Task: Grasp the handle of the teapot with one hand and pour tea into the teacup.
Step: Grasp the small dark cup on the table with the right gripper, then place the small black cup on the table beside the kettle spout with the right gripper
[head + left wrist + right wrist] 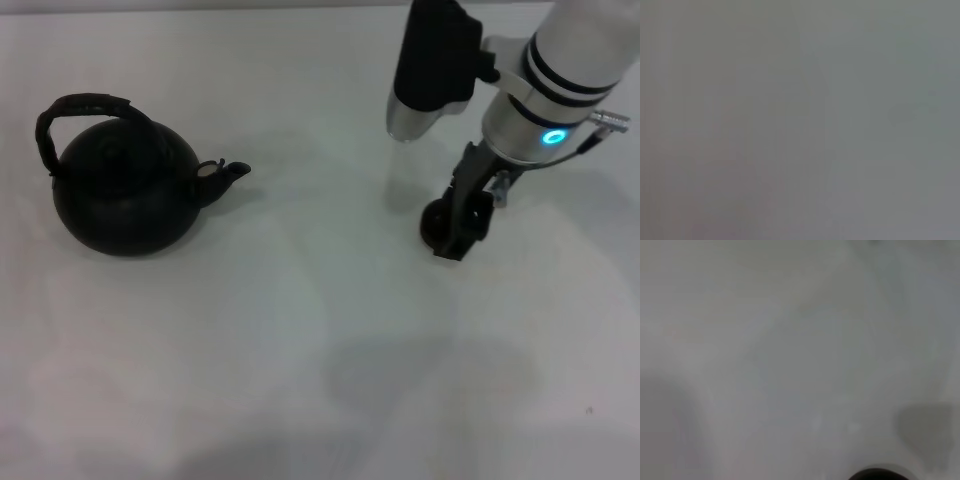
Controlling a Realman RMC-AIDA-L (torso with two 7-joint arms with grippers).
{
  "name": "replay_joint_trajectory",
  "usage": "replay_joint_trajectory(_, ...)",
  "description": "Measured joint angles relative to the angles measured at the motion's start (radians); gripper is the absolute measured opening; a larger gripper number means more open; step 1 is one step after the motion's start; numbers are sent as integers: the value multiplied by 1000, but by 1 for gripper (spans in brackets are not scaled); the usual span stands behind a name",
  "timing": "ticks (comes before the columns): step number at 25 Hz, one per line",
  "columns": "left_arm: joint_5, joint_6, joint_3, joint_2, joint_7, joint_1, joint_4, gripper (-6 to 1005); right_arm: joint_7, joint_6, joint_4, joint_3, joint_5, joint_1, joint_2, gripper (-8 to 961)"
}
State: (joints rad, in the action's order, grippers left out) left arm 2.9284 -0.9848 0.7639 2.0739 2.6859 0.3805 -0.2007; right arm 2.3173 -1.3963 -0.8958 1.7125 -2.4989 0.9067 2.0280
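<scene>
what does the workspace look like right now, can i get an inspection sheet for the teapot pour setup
surface: plain white table, no spills seen
teapot: matte black teapot upright on the robot's left side, lid on, spout toward the right arm
handle: arched handle over the lid, nothing gripping it
teacup: small black teacup on the right side, mostly hidden behind the right gripper; its rim shows at the edge of the right wrist view
clutter: nothing seen
grippers: right gripper low at the table, right at the teacup; contact cannot be told; left gripper not in view
cables: thin leads by the right wrist
surroundings: nothing seen beyond the table
</scene>
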Motion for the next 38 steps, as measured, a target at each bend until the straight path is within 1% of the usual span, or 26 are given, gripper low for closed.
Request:
replay_joint_trajectory(2, 0, 0, 0, 0, 0, 0, 0, 798, 0, 9, -18, -1, 20, 5, 0, 729)
replay_joint_trajectory(5, 0, 0, 0, 0, 0, 0, 0, 798, -2, 58, -48, 18, 75, 17, 0, 728)
replay_joint_trajectory(11, 0, 0, 0, 0, 0, 4, 6, 797, -4, 156, -44, 143, 146, 91, 0, 734)
replay_joint_trajectory(14, 0, 1, 0, 1, 0, 5, 7, 797, -4, 192, -23, 229, 166, 126, 0, 740)
replay_joint_trajectory(15, 0, 2, 1, 1, 0, 4, 8, 797, -4, 192, -23, 229, 166, 126, 0, 742)
replay_joint_trajectory(16, 0, 4, 3, 1, 0, 3, 8, 797, -4, 203, -11, 252, 172, 137, 0, 744)
replay_joint_trajectory(28, -2, 6, 5, 5, 0, -3, 13, 798, -6, 231, 5, 345, 217, 145, 0, 771)
replay_joint_trajectory(38, -2, 0, 5, 5, 0, 2, 23, 798, -7, 236, 18, 396, 237, 142, 0, 792)
